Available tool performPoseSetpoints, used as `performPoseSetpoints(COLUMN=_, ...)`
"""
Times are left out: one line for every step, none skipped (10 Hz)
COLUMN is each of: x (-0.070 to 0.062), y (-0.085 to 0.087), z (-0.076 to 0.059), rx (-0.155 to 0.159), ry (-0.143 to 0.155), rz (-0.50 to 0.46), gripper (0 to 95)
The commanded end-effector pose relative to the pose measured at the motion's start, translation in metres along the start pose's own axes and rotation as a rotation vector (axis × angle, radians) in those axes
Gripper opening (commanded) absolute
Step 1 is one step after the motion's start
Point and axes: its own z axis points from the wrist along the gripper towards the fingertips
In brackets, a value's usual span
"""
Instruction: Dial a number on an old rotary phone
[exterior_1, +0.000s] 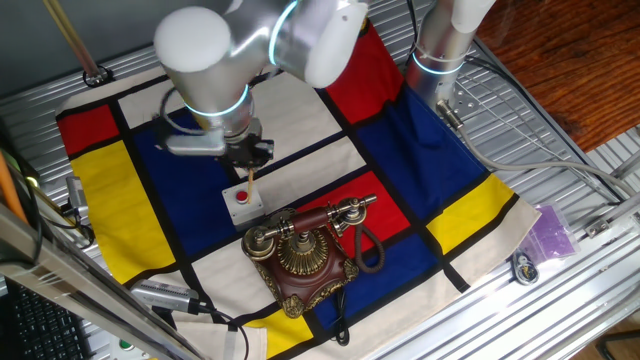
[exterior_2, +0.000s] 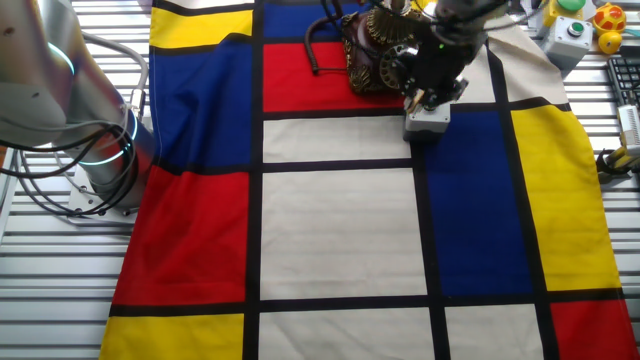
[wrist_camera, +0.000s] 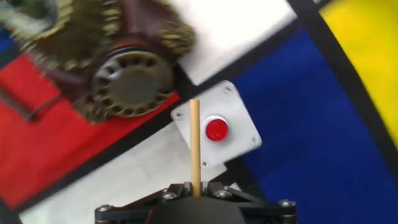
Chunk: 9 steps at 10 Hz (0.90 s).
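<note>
The old rotary phone (exterior_1: 303, 254) has a dark red-brown base, a brass dial (wrist_camera: 132, 84) and a brass-ended handset (exterior_1: 330, 216). It stands on the checked cloth at the front of one fixed view and also shows in the other fixed view (exterior_2: 378, 52). My gripper (wrist_camera: 195, 188) is shut on a thin wooden stick (wrist_camera: 195, 146) that points down. The stick tip hovers over the small grey box with a red button (wrist_camera: 216, 129), just beside the phone's dial. In one fixed view the gripper (exterior_1: 248, 160) hangs above that box (exterior_1: 241, 201).
A coloured checked cloth (exterior_2: 340, 230) covers the table. My arm's base (exterior_1: 440, 50) stands at the back right. A button box and coloured toys (exterior_2: 575, 20) lie off the cloth. A purple pouch (exterior_1: 552, 232) lies at the table's right edge.
</note>
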Motion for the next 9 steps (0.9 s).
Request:
performPoseSetpoints(x=-0.018, y=0.008, z=-0.016, rx=0.058, ry=0.038, rz=-0.479, gripper=0.0)
performPoseSetpoints(x=-0.022, y=0.010, z=-0.015, rx=0.062, ry=0.041, rz=-0.495, gripper=0.0)
performPoseSetpoints(x=-0.025, y=0.012, z=-0.013, rx=0.070, ry=0.058, rz=-0.531, gripper=0.0)
performPoseSetpoints(x=-0.026, y=0.014, z=-0.011, rx=0.078, ry=0.088, rz=-0.576, gripper=0.0)
performPoseSetpoints(x=-0.026, y=0.015, z=-0.011, rx=0.077, ry=0.095, rz=-0.598, gripper=0.0)
performPoseSetpoints(x=-0.025, y=0.016, z=-0.011, rx=0.081, ry=0.104, rz=-0.615, gripper=0.0)
performPoseSetpoints(x=-0.024, y=0.017, z=-0.011, rx=0.086, ry=0.107, rz=-0.613, gripper=0.0)
performPoseSetpoints(x=-0.023, y=0.018, z=-0.009, rx=0.092, ry=0.105, rz=-0.611, gripper=0.0)
performPoseSetpoints(x=-0.023, y=0.019, z=-0.009, rx=0.096, ry=0.110, rz=-0.614, gripper=0.0)
